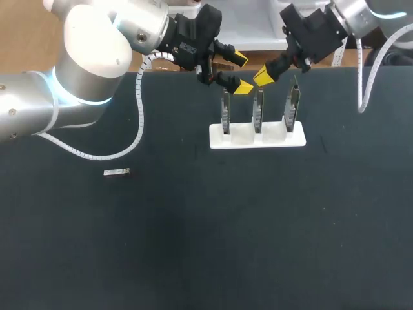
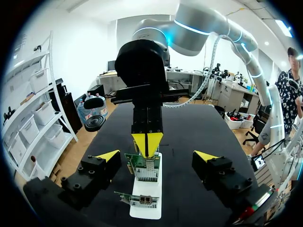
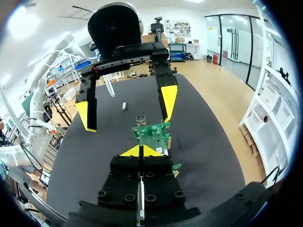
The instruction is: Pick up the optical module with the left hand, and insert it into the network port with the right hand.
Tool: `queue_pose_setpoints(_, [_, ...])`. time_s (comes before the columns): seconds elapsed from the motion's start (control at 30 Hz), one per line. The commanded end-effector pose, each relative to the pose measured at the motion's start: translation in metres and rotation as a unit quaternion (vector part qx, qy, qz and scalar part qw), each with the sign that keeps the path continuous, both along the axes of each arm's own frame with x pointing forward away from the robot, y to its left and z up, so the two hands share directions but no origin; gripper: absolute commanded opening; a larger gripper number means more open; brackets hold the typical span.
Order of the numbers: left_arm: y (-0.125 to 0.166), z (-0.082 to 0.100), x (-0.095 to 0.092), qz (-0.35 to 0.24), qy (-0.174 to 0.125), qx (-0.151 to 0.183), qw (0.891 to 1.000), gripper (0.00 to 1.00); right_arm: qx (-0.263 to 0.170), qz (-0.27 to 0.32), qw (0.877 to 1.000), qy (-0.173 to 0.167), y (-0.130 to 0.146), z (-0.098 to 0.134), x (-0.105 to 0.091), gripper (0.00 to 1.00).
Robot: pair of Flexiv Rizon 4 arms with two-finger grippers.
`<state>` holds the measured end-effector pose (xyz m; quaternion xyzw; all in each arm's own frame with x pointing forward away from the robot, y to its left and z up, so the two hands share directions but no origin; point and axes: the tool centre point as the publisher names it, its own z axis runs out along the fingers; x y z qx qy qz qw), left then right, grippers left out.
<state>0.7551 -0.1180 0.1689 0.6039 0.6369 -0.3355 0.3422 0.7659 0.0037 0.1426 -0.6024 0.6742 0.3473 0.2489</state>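
- Silver optical module (image 1: 117, 172) lies flat on the dark desk (image 1: 206, 245), well apart from both arms.
- Yellow-tipped left end effector (image 1: 241, 72) hangs released above the white stand (image 1: 258, 139).
- Beside it, the right end effector (image 1: 264, 76) is clenched tip to tip just above the middle board (image 1: 257, 110).

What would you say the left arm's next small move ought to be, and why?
Probably carry the left gripper, which is open and empty near the white stand, over toward the optical module. The module lies alone on the table, well off to that gripper's left.
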Motion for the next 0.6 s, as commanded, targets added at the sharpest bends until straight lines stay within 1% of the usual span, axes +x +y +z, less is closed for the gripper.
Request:
queue_pose_setpoints(0.03, [-0.001,0.001,0.002,-0.001,0.002,0.003,1.000,1.00,0.009,-0.001,1.000,-0.005,-0.001,-0.002,0.000,0.00])
queue_pose_setpoints(0.23, [-0.001,0.001,0.002,-0.001,0.002,0.003,1.000,1.00,0.028,-0.002,0.999,-0.021,-0.001,0.014,0.000,0.00])
queue_pose_setpoints(0.4, [-0.001,0.001,0.002,-0.001,0.002,0.003,1.000,1.00,0.032,-0.002,0.999,-0.033,-0.004,0.027,0.000,0.00])
queue_pose_setpoints(0.53, [-0.001,0.001,0.002,-0.001,0.002,0.003,1.000,1.00,0.038,-0.010,0.998,-0.040,-0.017,0.037,-0.003,0.00])
queue_pose_setpoints(0.6, [-0.001,0.001,0.002,-0.001,0.002,0.003,1.000,1.00,0.034,-0.019,0.998,-0.042,-0.027,0.038,-0.005,0.00])
